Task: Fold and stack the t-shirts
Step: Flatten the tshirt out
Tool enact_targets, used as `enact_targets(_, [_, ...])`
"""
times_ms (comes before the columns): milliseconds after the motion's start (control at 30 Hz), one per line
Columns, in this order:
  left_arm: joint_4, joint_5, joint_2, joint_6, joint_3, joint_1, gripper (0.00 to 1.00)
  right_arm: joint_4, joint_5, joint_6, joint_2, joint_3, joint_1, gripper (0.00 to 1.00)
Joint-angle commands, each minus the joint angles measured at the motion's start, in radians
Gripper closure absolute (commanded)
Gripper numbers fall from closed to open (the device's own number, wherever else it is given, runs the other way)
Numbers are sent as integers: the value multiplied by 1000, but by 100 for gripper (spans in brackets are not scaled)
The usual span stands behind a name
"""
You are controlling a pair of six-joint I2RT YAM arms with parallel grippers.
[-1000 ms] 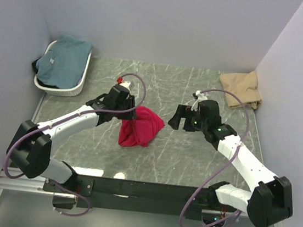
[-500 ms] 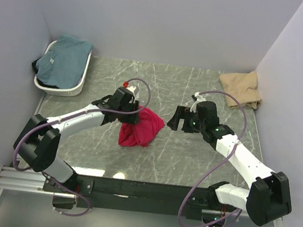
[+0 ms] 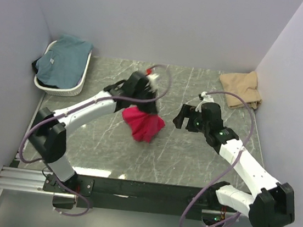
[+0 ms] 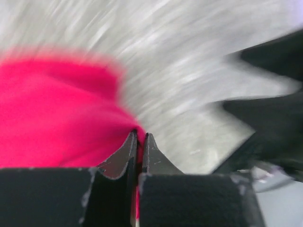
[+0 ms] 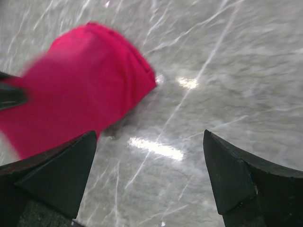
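Note:
The crimson red t-shirt (image 3: 143,123) hangs bunched from my left gripper (image 3: 143,105), which is shut on its upper edge and holds it above the table's middle. In the left wrist view the red cloth (image 4: 57,118) is pinched between the closed fingertips (image 4: 139,137). My right gripper (image 3: 181,117) is open and empty, just right of the shirt; its view shows the red shirt (image 5: 80,101) ahead to the left. The tan beige t-shirt (image 3: 242,90) lies folded at the back right corner. The teal blue t-shirt (image 3: 64,58) lies in the basket.
A white oval basket (image 3: 60,87) stands at the back left against the wall. Grey marble tabletop (image 3: 189,162) lies between and in front of the arms. Walls close in the left, back and right sides.
My left gripper has swung right and back, lifting the red shirt off the table so it hangs. My right gripper has shifted slightly right and stays open.

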Motion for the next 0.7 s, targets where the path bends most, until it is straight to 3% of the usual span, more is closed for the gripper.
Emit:
enact_targets(0, [-95, 137, 102, 103, 456, -146, 99, -16, 169, 23, -68, -16, 2, 0])
enact_targets(33, [-119, 156, 127, 123, 586, -190, 99, -17, 220, 33, -79, -21, -1, 0])
enact_targets(100, [-149, 197, 168, 123, 670, -224, 99, -25, 280, 65, -121, -35, -5, 0])
enact_targets(200, [-48, 297, 127, 93, 659, -240, 99, -33, 396, 106, -218, -65, -8, 0])
enact_targets(267, [0, 226, 72, 65, 549, -238, 99, -45, 476, 131, -304, -85, -13, 0])
enact_targets(300, [14, 66, 41, 62, 506, -234, 99, -51, 496, 138, -335, -90, -14, 0])
enact_targets(367, [37, -89, -69, 33, 344, -209, 99, -65, 528, 138, -406, -96, -15, 0])
enact_targets(533, [92, -418, -289, -122, -68, -59, 99, -77, 536, 111, -456, -93, -16, 0])
enact_targets(667, [109, -496, -335, -184, -269, 58, 99, -72, 475, 123, -400, -92, -16, 0])
